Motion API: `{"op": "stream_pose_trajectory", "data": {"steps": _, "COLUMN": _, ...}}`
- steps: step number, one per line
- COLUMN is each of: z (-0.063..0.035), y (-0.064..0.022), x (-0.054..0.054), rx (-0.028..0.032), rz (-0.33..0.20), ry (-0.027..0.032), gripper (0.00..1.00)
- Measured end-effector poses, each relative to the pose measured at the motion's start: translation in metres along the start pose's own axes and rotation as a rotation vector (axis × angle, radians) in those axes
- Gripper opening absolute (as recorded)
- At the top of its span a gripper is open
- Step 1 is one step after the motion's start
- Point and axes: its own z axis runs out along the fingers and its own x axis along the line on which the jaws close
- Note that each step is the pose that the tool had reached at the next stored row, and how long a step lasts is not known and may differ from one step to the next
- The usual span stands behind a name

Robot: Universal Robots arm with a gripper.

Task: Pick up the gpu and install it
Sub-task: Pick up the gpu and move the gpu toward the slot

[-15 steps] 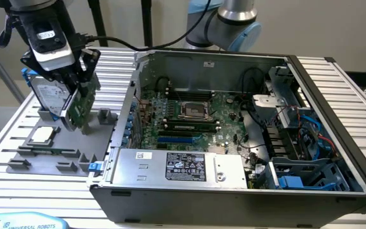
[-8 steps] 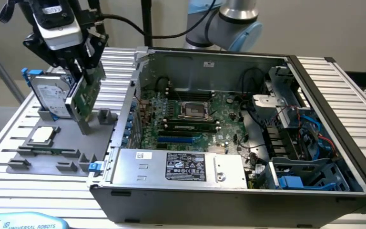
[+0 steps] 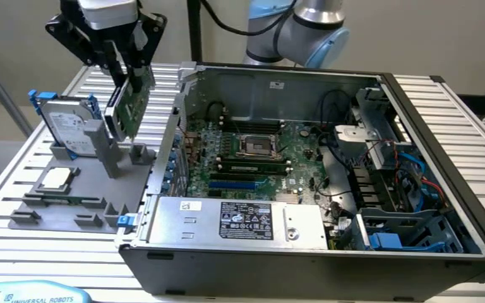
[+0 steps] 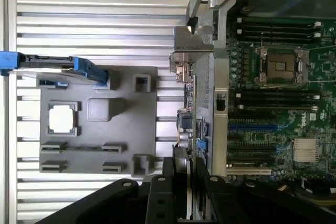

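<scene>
Green board, black cooler, a thin silver bracket at one end: the graphics card [image 3: 127,106] [image 4: 202,95] stands on edge in the air, slightly tilted, pinched between the black fingers of the claw [image 3: 133,72] [image 4: 189,174], which is clamped on its upper edge. It hangs over the grey holder tray [image 3: 67,203] [image 4: 134,129], just beside the outer wall of the open computer case [image 3: 444,129]. Its lower edge is near the tray's posts (touching or not, I can't tell). A hard drive [image 3: 64,126] [image 4: 44,62] with blue rails stands in the tray beside it, and a square chip [image 3: 58,178] [image 4: 62,119] lies flat there. Inside the case the motherboard [image 3: 251,151] [image 4: 273,129] lies bare.
</scene>
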Motion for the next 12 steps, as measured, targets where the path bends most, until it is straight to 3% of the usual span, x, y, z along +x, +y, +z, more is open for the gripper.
{"op": "stream_pose_trajectory", "data": {"steps": 5, "z": -0.0173, "y": 0.0010, "x": -0.024, "rx": -0.0007, "rz": 0.000, "ry": 0.0060, "gripper": 0.27}}
{"op": "stream_pose_trajectory", "data": {"steps": 12, "z": -0.0176, "y": 0.0012, "x": -0.056, "rx": -0.0006, "rz": 0.000, "ry": 0.0093, "gripper": 0.27}}
